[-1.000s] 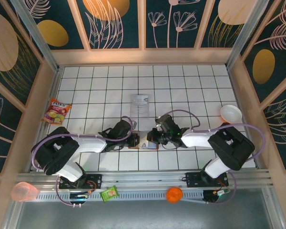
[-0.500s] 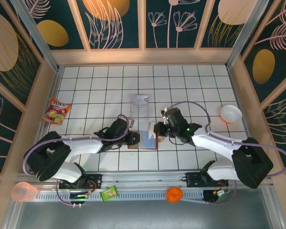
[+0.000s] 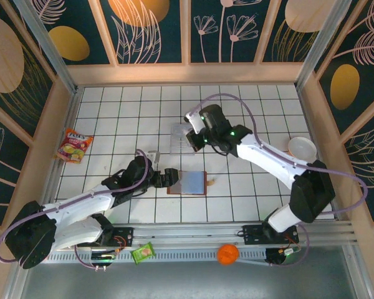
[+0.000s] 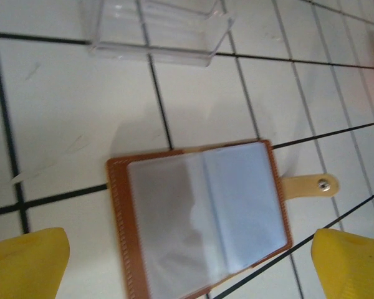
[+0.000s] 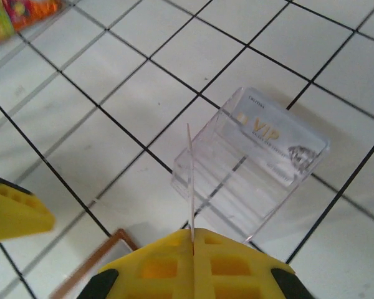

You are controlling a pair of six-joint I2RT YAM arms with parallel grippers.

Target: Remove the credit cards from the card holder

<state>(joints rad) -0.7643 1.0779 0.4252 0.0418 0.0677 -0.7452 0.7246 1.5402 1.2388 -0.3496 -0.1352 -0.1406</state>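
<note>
Left end effector (image 4: 188, 265): jaws wide, nothing between them. In wrist view the yellow fingertips (image 4: 25, 265) flank the card holder. From top (image 3: 169, 178) it sits just left of it.
Brown leather bifold card holder (image 3: 188, 182): lies open and flat on white tiled worktop (image 3: 112, 124), centre-near. Pale grey-blue clear sleeves face up, and the clasp tab (image 4: 308, 185) sticks out to the right.
Right end effector (image 5: 193, 243): yellow fingers clamped on a thin pale credit card (image 5: 190, 177), seen edge-on and upright, above the tray.
Clear plastic tray (image 5: 237, 180): on worktop just far of card holder, apart from it.
2nd credit card (image 5: 277, 138): pale w/ gold "VIP" lettering, inside tray toward its far end.
Colourful snack packet (image 3: 73, 145): far-left edge of worktop, well apart from the rest.
White bowl (image 3: 301, 148): right edge of worktop.
</note>
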